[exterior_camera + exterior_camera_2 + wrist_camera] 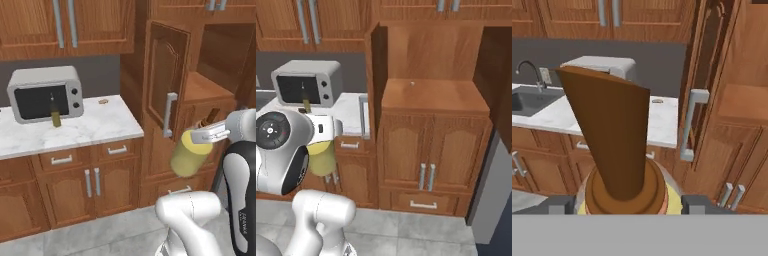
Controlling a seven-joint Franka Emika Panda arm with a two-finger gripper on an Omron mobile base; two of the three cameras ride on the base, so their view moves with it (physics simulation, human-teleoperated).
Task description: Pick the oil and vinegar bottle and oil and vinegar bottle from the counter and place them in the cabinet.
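The round bottle (190, 152) was held clamped at its brown neck between the gripper (624, 204) fingers (699, 204), body hanging below.

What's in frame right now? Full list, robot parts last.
Round bottle: 1, pale yellow with brown neck, held in the air beside the open cabinet door
Small bottle: 1, olive green, on the counter in front of the microwave
Microwave: 1, light grey, on the counter
Counter: 1, white marble
Small round thing: 1, tan, at the back of the counter
Cabinet: 1, reddish brown, door open
Door handles: several, grey
Sink: 1, grey
Faucet: 1, dark
Gripper: 1, white, at the round bottle's neck
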